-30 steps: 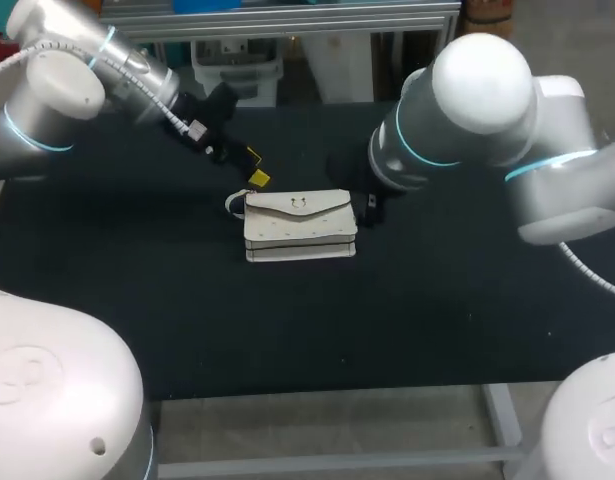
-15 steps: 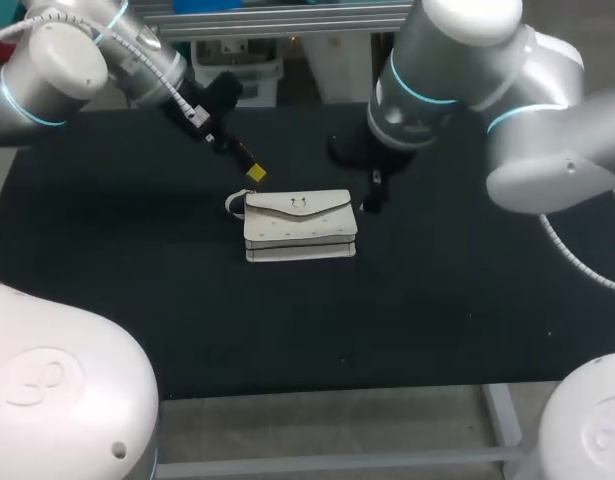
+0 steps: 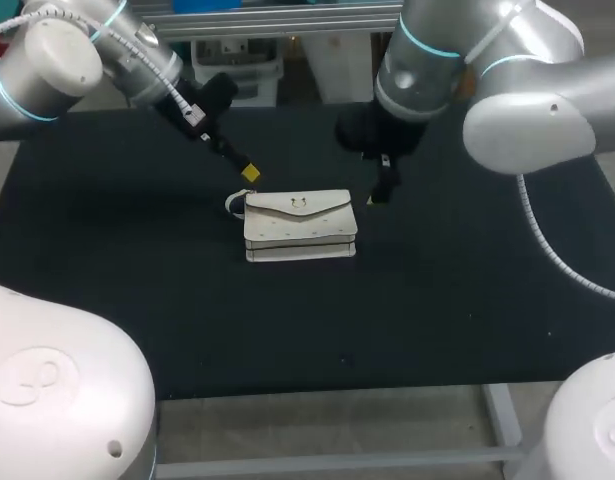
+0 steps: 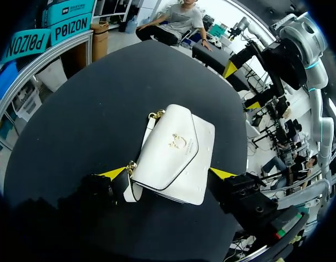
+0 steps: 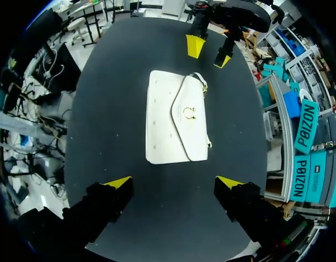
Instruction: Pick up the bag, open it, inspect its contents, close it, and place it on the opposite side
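A white flap bag (image 3: pixel 300 225) with a gold clasp lies shut and flat on the black table (image 3: pixel 137 260), its strap end at its left. My left gripper (image 3: pixel 250 172) hovers open just behind the bag's left rear corner. In the left wrist view the bag (image 4: pixel 176 155) lies ahead, framed by the open left gripper (image 4: pixel 168 173), untouched. My right gripper (image 3: pixel 379 195) hangs open beside the bag's right end. In the right wrist view the bag (image 5: pixel 176 117) lies ahead of the open right gripper (image 5: pixel 174 183), with the left gripper (image 5: pixel 208 52) beyond it.
The black tabletop stretches wide on all sides of the bag. My right gripper (image 4: pixel 241 87) shows past the bag in the left wrist view. The table's front edge (image 3: pixel 327 392) runs below the bag.
The right arm's elbow swung up and back, and its gripper drew slightly away from the bag's right end. The left arm shifted a little. The bag stayed put.
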`<state>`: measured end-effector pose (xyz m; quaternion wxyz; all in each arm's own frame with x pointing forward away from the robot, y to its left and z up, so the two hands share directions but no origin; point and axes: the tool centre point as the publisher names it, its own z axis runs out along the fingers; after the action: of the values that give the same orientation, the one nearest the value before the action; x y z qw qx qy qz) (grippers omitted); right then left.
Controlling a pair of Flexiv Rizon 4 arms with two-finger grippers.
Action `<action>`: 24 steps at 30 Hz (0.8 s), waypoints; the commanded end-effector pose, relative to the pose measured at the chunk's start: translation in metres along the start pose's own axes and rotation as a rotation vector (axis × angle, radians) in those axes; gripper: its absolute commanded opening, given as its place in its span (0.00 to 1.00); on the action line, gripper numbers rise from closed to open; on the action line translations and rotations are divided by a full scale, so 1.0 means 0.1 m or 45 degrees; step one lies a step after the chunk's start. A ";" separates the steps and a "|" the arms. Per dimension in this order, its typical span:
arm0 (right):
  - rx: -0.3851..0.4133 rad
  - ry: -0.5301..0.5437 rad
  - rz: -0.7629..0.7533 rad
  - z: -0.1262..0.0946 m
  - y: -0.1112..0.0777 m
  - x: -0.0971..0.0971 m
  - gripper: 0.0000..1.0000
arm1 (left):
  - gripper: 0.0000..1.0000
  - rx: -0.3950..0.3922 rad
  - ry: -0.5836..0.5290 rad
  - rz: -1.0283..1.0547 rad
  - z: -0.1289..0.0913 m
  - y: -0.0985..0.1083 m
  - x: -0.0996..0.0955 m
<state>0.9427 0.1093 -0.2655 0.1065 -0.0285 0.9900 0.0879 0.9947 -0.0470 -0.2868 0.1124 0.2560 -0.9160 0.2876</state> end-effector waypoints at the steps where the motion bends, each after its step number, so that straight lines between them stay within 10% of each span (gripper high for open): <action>1: -0.094 0.349 0.002 -0.03 -0.11 -0.05 1.00 | 1.00 -0.044 0.025 -0.007 -0.01 0.00 -0.02; 19: -0.117 0.384 0.046 -0.04 -0.09 -0.08 1.00 | 1.00 -0.044 0.025 -0.007 -0.01 0.00 -0.02; 24: -0.100 0.407 0.479 -0.12 -0.15 -0.14 1.00 | 1.00 0.204 -0.067 -0.396 0.11 -0.15 -0.02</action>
<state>0.9519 0.0929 -0.2592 -0.0190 0.0350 0.9899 0.1357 1.0084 -0.0578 -0.2813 0.1274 0.3078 -0.8964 0.2925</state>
